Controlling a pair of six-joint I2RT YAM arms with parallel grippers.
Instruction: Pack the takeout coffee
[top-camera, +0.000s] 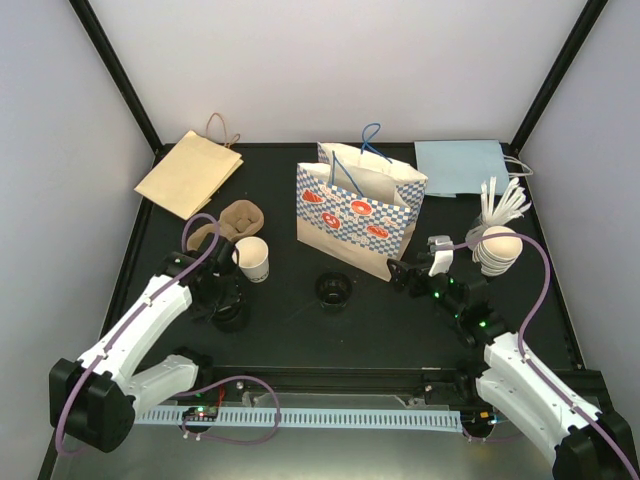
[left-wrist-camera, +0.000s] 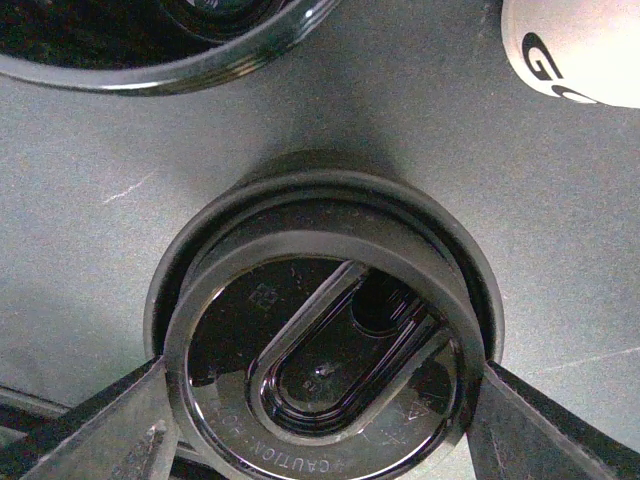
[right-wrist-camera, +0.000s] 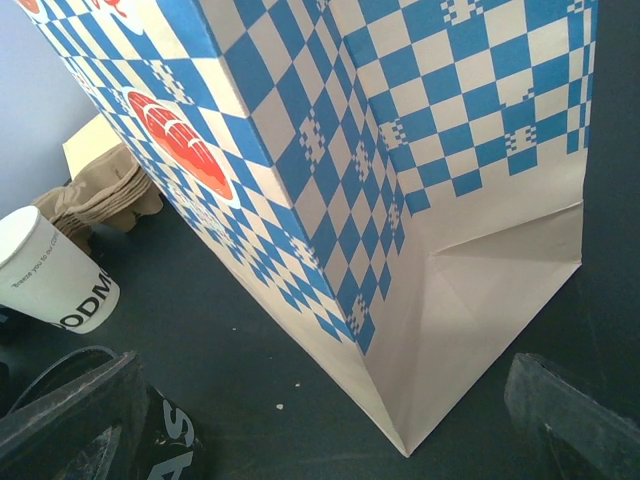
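My left tool (top-camera: 230, 310) straddles the black lid (left-wrist-camera: 320, 370) near the tabletop's left edge, beside the cup (top-camera: 252, 258); I cannot tell if it grips yet. The right tool (right-wrist-camera: 320, 420) stands open by the bag (right-wrist-camera: 400, 150), probably to steady it.

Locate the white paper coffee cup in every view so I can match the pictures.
Top external: white paper coffee cup stands left of centre.
Left wrist: cup in the top right corner, cropped.
Right wrist: cup at the left edge.
Landmark: blue-checked paper bag, right of the cup in top and right wrist views; absent from left wrist.
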